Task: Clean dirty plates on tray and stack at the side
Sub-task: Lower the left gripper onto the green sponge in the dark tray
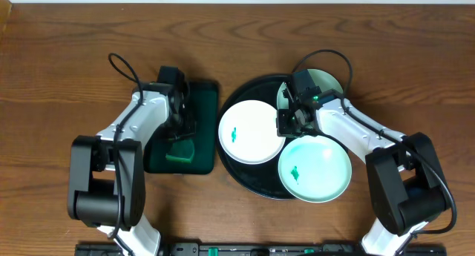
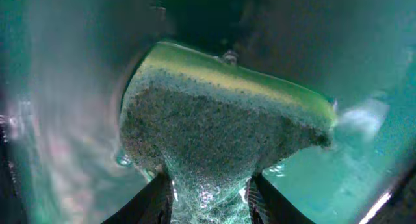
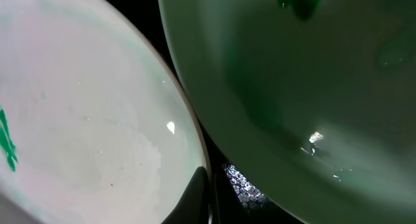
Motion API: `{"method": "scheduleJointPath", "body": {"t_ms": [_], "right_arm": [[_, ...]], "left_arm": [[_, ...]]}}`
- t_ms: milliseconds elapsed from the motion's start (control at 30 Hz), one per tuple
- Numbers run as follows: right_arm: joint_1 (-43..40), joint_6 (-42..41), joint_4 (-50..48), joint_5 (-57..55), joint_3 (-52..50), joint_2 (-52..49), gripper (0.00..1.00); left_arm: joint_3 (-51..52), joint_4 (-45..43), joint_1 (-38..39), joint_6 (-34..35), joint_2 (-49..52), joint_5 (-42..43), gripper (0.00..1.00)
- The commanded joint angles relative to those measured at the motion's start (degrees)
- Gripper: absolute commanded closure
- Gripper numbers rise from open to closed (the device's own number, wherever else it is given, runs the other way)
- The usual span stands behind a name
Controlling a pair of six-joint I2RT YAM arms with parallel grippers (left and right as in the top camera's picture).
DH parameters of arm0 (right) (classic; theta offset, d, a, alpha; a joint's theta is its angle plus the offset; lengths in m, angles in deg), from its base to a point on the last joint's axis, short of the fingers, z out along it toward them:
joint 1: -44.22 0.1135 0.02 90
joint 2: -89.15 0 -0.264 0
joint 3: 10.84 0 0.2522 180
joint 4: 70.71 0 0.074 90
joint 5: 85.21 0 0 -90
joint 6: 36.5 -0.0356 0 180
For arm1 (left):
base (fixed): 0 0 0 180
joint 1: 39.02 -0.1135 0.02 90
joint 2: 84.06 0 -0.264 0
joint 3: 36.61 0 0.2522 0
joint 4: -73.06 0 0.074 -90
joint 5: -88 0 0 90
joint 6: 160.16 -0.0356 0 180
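Three plates lie on the round black tray (image 1: 256,179). A white plate (image 1: 256,130) with a green smear is at its left. A pale green plate (image 1: 319,171) with a smear is at the front right. A third plate (image 1: 328,81) at the back is partly hidden by my right arm. My right gripper (image 1: 288,122) is low between them. In the right wrist view both fingers show, between the white plate (image 3: 97,107) and a shaded green plate (image 3: 312,87). My left gripper (image 1: 180,136) is shut on a green sponge (image 2: 221,120).
The sponge (image 1: 180,151) and left gripper are over a dark green rectangular tray (image 1: 202,100), which stands just left of the black tray. Wet teal film shows around the sponge in the left wrist view. The brown wooden table (image 1: 59,78) surrounds both trays.
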Motion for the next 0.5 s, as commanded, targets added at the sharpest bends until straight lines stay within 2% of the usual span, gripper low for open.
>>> {"method": "scheduleJointPath", "body": {"t_ms": [0, 333, 467], "right_arm": [[0.9, -0.6, -0.4, -0.8, -0.2, 0.0, 0.99], [0.9, -0.6, -0.4, -0.7, -0.2, 0.0, 0.98], [0.9, -0.6, -0.4, -0.8, -0.2, 0.0, 0.98]], "left_arm": [[3.5, -0.9, 0.1, 1.0, 1.4, -1.2, 0.62], [3.4, -0.2, 0.1, 1.0, 1.3, 0.7, 0.61], [0.7, 3.2, 0.1, 1.0, 1.1, 0.7, 0.61]]}}
